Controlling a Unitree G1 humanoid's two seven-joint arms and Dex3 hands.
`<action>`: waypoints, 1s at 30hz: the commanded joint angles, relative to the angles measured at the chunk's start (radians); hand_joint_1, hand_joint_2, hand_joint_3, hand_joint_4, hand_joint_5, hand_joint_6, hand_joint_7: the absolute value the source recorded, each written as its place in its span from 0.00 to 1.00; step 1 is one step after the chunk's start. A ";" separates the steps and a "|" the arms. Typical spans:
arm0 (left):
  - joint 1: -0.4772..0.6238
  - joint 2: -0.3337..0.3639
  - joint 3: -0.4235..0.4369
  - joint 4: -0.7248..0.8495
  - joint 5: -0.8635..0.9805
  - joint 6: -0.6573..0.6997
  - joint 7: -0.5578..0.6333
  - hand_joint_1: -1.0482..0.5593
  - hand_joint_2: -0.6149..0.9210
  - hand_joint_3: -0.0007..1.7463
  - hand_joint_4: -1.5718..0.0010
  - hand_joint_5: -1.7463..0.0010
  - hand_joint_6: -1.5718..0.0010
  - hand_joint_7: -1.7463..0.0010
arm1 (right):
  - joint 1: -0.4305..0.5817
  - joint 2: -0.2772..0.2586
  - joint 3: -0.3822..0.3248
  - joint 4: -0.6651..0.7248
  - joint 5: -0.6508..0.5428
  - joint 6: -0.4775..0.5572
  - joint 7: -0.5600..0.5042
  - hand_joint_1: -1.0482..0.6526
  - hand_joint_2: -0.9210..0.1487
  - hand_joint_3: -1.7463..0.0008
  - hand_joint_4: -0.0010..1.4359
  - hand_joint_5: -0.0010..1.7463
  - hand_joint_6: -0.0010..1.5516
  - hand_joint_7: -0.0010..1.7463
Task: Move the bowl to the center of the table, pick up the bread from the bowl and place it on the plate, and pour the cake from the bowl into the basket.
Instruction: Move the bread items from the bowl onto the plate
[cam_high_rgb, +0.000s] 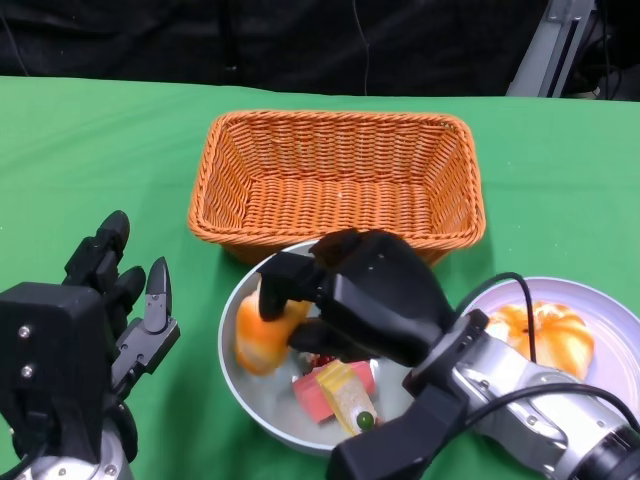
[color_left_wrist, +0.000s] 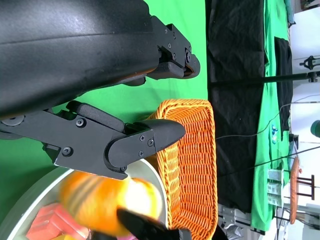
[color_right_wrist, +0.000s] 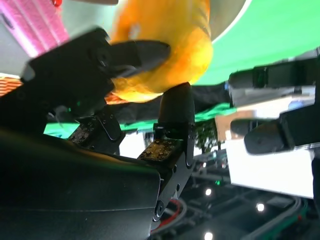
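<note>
**Bread held over the bowl, plate at the right edge**

On the left, we see the left hand (cam_high_rgb: 120, 300) above the green table (cam_high_rgb: 90, 160). Its fingers are spread apart and hold nothing. It stands just beside the left rim of the bowl, without touching it as far as we can tell. Around this hand the cloth is bare up to the left edge of the picture, so there is open room on that side.

In the middle, the orange wicker basket (cam_high_rgb: 335, 175) stands behind the bowl; its front rim is very near the bowl's far rim, maybe touching. Behind the basket the cloth is open up to the table's far edge.

The grey bowl (cam_high_rgb: 245, 385) stands near the front edge of the head view. The right hand (cam_high_rgb: 350, 295) reaches in from the right and pinches the bread (cam_high_rgb: 262, 335), an orange-yellow roll, between thumb and fingers; the right wrist view shows the fingertips pressed into it. The bread looks blurred and hangs over the bowl's left part. The cake (cam_high_rgb: 335, 392), pink and yellow pieces, lies in the bowl under the right hand.

On the right, the white plate (cam_high_rgb: 620, 320) reaches the picture's right edge and carries a pumpkin-shaped bun (cam_high_rgb: 545, 330). The silver right forearm crosses the plate's near side.
</note>
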 joint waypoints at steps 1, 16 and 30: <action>0.007 0.023 0.001 -0.008 0.003 -0.015 -0.011 0.39 1.00 0.43 1.00 0.74 0.82 0.99 | 0.012 -0.024 -0.022 -0.045 0.002 -0.013 -0.037 0.54 0.51 0.35 0.72 1.00 0.48 1.00; 0.005 0.044 0.007 0.006 -0.015 -0.027 -0.027 0.39 1.00 0.42 1.00 0.76 0.82 1.00 | 0.109 -0.073 -0.114 -0.262 0.050 -0.078 -0.010 0.55 0.67 0.22 0.74 1.00 0.50 1.00; 0.003 0.052 0.028 0.017 -0.037 -0.039 -0.040 0.38 1.00 0.41 1.00 0.73 0.81 0.99 | 0.255 -0.178 -0.251 -0.454 0.097 -0.129 0.031 0.55 0.68 0.24 0.72 1.00 0.50 1.00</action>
